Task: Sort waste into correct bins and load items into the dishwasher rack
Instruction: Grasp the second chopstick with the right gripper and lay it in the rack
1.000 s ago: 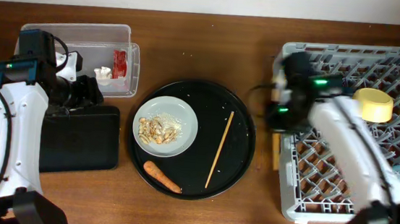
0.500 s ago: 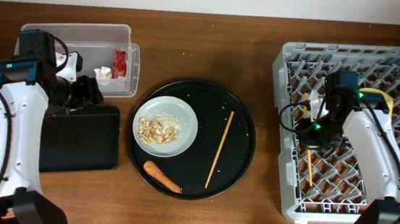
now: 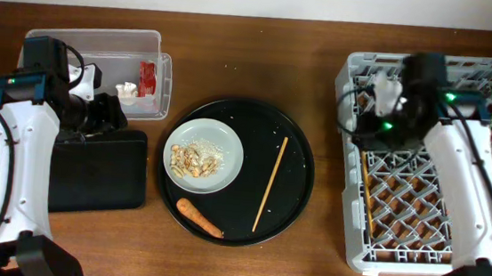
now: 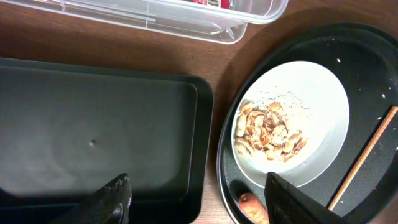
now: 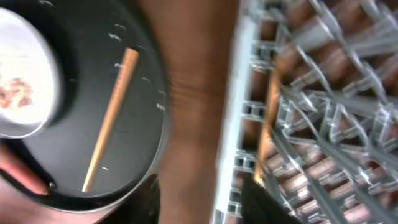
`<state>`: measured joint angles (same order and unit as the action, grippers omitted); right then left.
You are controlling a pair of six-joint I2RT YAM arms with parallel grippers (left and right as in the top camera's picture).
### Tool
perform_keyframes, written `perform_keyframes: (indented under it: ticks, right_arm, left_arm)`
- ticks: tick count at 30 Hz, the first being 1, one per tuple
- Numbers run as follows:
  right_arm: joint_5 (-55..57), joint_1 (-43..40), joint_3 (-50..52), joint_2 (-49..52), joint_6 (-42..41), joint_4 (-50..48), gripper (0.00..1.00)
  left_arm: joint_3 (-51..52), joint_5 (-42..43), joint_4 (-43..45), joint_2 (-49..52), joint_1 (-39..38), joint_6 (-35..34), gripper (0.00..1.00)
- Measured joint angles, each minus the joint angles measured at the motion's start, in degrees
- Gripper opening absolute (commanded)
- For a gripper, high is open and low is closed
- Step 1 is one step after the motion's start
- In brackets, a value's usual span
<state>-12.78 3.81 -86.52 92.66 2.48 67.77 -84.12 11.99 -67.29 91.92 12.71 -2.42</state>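
One wooden chopstick (image 3: 366, 199) lies in the grey dishwasher rack (image 3: 432, 253) along its left side; it also shows in the right wrist view (image 5: 268, 112). My right gripper (image 3: 372, 131) (image 5: 205, 202) is open and empty above the rack's left rim. The other chopstick (image 3: 270, 183) (image 5: 111, 121) lies on the round black tray. The grey plate (image 3: 227, 145) (image 4: 323, 112) holds nut shells (image 4: 270, 130). The carrot (image 3: 199, 217) lies in front of it. My left gripper (image 3: 105, 114) (image 4: 199, 205) is open and empty over the flat black tray (image 3: 98, 174) (image 4: 93, 124). The yellow bowl is hidden.
The clear tub (image 3: 66, 46) at the back left holds the red wrapper (image 3: 147, 77) and white paper (image 3: 126, 91). The large round black tray (image 3: 295, 142) sits mid-table between the flat tray and the rack. Bare wood lies in front and behind.
My right gripper has let go of a chopstick, which now lies in the rack. The right arm has moved back toward the rack's left rear corner. The left arm has not moved.
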Motion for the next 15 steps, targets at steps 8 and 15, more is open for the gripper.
perform_keyframes:
  ticks: [8,15]
  right_arm:
    - [2.12,25.40,0.98,20.04,-23.21,-6.54,0.47]
    - [4.24,26.23,1.14,28.59,-31.17,-7.28,0.15]
  left_arm:
    - [0.00,0.02,-0.02,0.00,0.00,0.00,0.68]
    - [0.00,0.02,-0.02,0.00,0.00,0.00,0.68]
